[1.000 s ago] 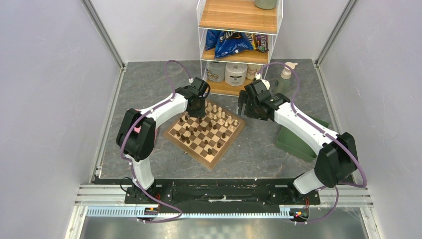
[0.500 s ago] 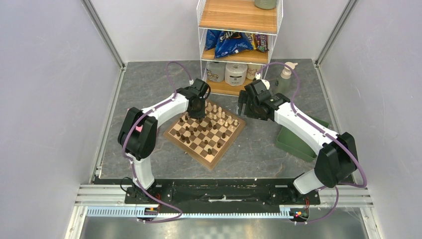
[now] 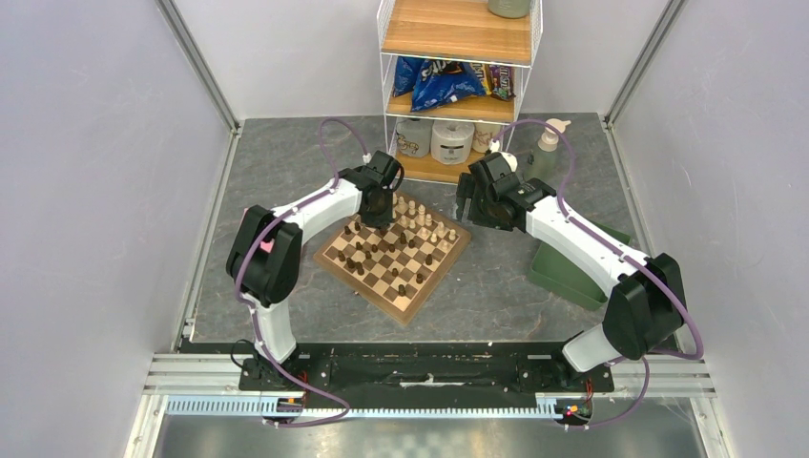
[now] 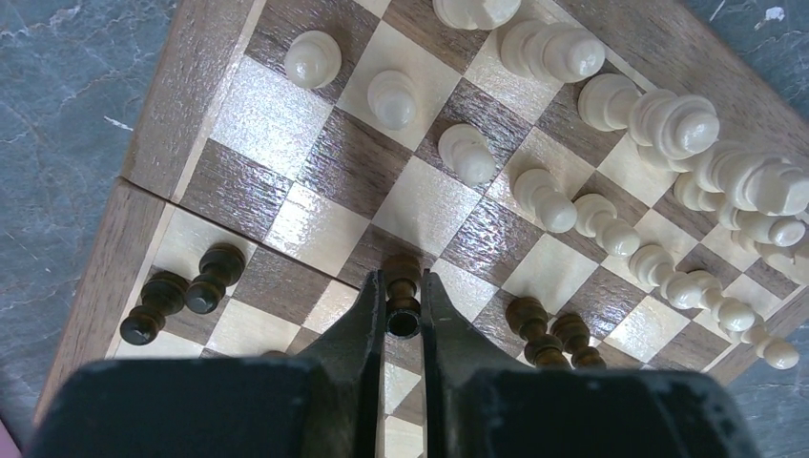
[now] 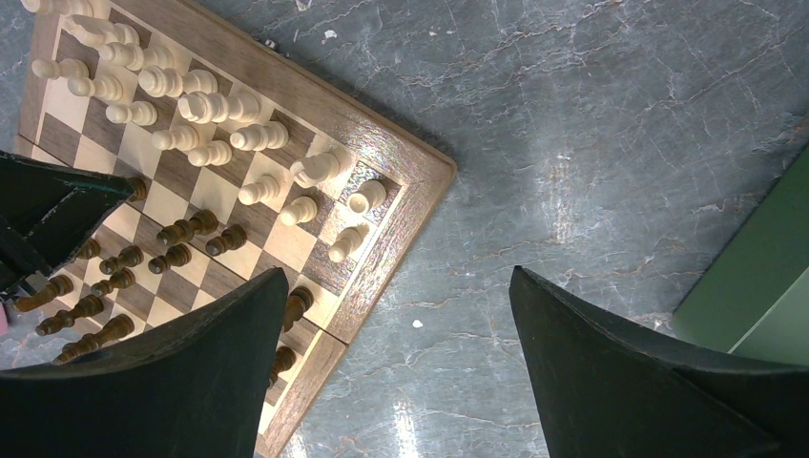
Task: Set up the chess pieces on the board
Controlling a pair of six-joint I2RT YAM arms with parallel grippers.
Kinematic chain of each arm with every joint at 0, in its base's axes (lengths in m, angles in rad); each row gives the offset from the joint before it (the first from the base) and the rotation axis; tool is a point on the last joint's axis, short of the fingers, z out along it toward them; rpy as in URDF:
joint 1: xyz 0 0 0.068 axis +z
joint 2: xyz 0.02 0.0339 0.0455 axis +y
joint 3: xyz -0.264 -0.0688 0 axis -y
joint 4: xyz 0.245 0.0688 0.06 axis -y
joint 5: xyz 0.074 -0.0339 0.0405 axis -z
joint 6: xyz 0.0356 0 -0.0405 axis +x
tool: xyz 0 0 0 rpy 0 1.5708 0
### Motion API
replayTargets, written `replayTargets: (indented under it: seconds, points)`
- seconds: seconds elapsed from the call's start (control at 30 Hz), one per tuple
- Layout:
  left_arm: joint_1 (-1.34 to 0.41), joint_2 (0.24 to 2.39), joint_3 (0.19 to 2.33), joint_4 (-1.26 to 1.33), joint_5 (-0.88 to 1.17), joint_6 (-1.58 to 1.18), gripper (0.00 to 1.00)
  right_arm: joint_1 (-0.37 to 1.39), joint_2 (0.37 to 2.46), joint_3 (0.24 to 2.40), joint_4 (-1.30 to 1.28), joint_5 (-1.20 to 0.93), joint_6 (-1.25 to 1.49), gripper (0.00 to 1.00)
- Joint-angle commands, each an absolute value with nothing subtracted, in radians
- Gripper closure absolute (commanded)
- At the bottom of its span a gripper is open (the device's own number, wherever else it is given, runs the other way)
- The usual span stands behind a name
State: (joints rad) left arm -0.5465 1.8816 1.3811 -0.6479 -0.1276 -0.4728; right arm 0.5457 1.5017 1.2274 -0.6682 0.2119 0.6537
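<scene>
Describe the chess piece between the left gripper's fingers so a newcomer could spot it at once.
Start at the chessboard in the middle of the table and find the left gripper over it. Between its black fingers stands one dark brown piece, the only piece gripped; the other dark pieces sit apart on either side.

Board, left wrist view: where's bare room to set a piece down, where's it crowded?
Free: the band of empty squares on the board between the cream pawns and the dark piece in the left gripper. Also bare tabletop between the board's edge and the green tray. Crowded: the cream back row, upper right.
</scene>
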Motion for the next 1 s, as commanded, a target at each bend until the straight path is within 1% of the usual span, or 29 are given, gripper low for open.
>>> replayTargets:
  seconds: [0.0, 0.37, 0.47, 0.63, 0.8, 0.97]
  points:
    - [-0.546, 1.793, 1.402, -0.649, -0.141, -0.487, 0.9, 0.543, 1.483, 1.264, -0.664, 0.23, 0.645, 0.05]
    - [-0.517, 1.571, 1.364, -0.753, -0.236, -0.474, 0.93, 0.543, 1.482, 1.264, -0.664, 0.214, 0.656, 0.06]
    - [-0.483, 1.489, 1.307, -0.762, -0.238, -0.472, 0.93, 0.544, 1.476, 1.261, -0.664, 0.211, 0.658, 0.05]
    - [-0.378, 1.393, 1.163, -0.768, -0.216, -0.463, 0.93, 0.543, 1.476, 1.26, -0.664, 0.203, 0.663, 0.06]
    - [-0.275, 1.345, 1.044, -0.737, -0.171, -0.45, 0.93, 0.543, 1.475, 1.258, -0.663, 0.201, 0.666, 0.06]
    - [-0.267, 1.375, 1.009, -0.716, -0.154, -0.444, 0.94, 0.543, 1.479, 1.265, -0.662, 0.194, 0.667, 0.05]
